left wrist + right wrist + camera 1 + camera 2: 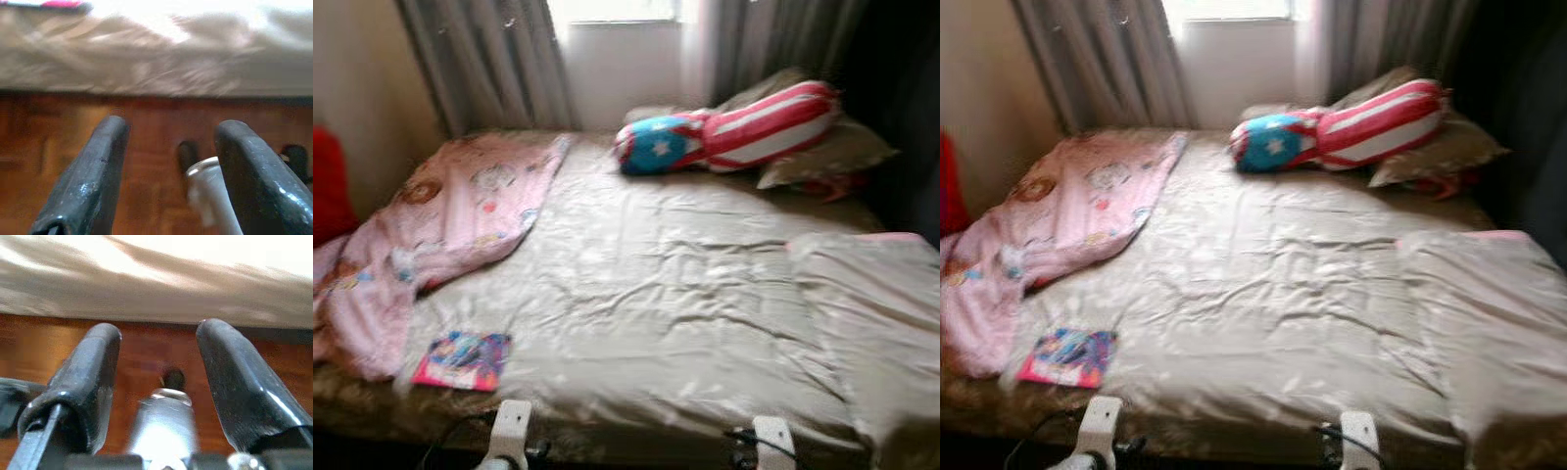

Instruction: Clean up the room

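A bed with a wrinkled beige sheet (656,284) is in front of me. A pink patterned blanket (440,225) lies crumpled over its left side. A small colourful book (462,360) rests on the sheet near the front left edge. At the head lies a red, white and blue star-and-stripe cushion (724,132). My left gripper (171,127) hangs open above the wooden floor just before the bed's side, holding nothing. My right gripper (157,330) is open too, low by the bed edge.
Beige pillows (822,152) lie behind the striped cushion. A folded beige cover (871,304) sits on the bed's right side. Grey curtains (489,59) and a bright window are behind. Something red (328,186) stands at the far left wall. Wooden floor (58,147) runs under the grippers.
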Available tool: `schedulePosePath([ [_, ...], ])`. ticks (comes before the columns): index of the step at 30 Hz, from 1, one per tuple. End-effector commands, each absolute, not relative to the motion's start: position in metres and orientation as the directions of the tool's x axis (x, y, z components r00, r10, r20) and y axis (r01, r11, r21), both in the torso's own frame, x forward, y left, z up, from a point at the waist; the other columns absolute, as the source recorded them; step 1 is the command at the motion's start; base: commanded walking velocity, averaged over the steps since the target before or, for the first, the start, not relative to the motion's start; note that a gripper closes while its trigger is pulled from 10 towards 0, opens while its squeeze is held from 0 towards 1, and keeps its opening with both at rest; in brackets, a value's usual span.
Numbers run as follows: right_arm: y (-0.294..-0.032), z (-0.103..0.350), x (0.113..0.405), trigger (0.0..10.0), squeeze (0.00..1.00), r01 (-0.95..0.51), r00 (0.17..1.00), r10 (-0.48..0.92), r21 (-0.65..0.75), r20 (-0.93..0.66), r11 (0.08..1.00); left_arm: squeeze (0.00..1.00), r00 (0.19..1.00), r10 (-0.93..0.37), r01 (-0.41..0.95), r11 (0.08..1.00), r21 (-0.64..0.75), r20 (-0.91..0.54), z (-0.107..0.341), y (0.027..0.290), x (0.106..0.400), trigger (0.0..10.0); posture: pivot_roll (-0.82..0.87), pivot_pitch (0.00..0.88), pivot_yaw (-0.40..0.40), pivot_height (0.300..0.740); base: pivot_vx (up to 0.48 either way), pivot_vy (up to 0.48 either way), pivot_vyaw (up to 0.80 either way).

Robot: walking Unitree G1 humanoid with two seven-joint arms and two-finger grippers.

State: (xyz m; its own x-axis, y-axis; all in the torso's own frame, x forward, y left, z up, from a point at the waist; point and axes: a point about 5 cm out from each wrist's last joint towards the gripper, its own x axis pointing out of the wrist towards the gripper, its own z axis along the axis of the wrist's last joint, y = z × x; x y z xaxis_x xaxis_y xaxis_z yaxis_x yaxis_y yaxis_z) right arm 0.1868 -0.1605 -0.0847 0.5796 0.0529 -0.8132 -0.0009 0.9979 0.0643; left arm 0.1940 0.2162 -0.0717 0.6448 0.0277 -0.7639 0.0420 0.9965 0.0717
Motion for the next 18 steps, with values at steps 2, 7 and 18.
schedulePosePath([
  [2,-0.1730,-0.0855,0.1834,10.0,0.00,0.007,0.568,0.024,0.034,-0.822,0.999,0.00,0.647,0.008,0.071,0.995,0.070,-0.763,-0.0714,0.2085,0.1977,10.0,-0.01,0.000,0.009,0.740,0.000,0.476,0.00],
  [7,-0.1738,-0.0855,0.1834,10.0,0.00,0.002,0.567,0.024,0.031,-0.824,1.000,0.00,0.646,0.006,0.071,0.995,0.068,-0.763,-0.0715,0.2077,0.1978,10.0,-0.01,0.000,0.006,0.740,0.000,0.476,0.00],
  [18,-0.1755,-0.0853,0.1837,10.0,0.00,-0.003,0.563,0.020,0.023,-0.826,1.000,0.00,0.647,0.002,0.072,0.995,0.063,-0.763,-0.0715,0.2062,0.1983,10.0,-0.02,0.000,0.001,0.740,0.000,0.476,0.00],
])
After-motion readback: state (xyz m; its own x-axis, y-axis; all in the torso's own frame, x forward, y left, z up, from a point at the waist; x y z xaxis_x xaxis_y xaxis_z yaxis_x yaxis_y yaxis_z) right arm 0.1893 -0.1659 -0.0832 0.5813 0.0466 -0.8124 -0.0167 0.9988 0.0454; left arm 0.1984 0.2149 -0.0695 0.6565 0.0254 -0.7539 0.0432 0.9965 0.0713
